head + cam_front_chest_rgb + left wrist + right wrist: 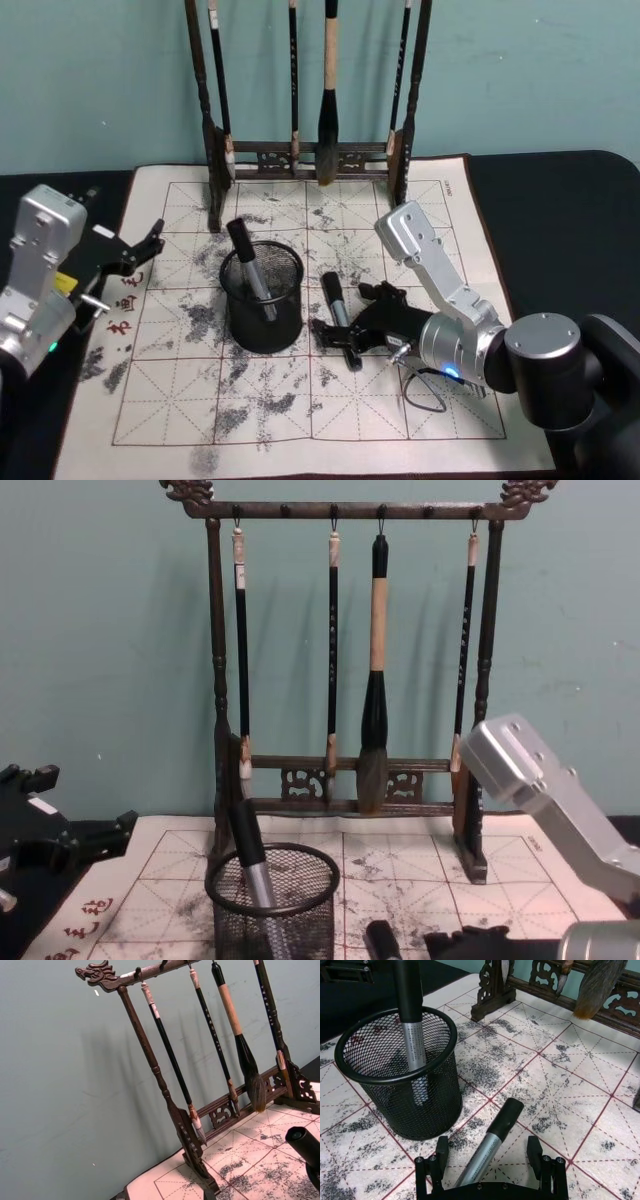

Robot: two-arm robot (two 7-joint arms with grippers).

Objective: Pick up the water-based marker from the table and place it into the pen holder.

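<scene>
A water-based marker (335,300), silver with a black cap, lies flat on the cream grid mat of the table (260,410), just right of the pen holder (262,318). My right gripper (350,325) is low over it and open. In the right wrist view the marker (492,1140) lies between the fingers (437,1160), with a gap on each side. The black mesh pen holder (395,1045) stands upright with another marker (412,1015) leaning inside it. My left gripper (135,255) hovers open and empty at the mat's left edge.
A tall dark wooden brush rack (310,155) with several hanging brushes stands at the back of the mat, behind the holder. Red characters (122,300) are printed near the left gripper. A thin black cable (425,385) loops on the mat below the right wrist.
</scene>
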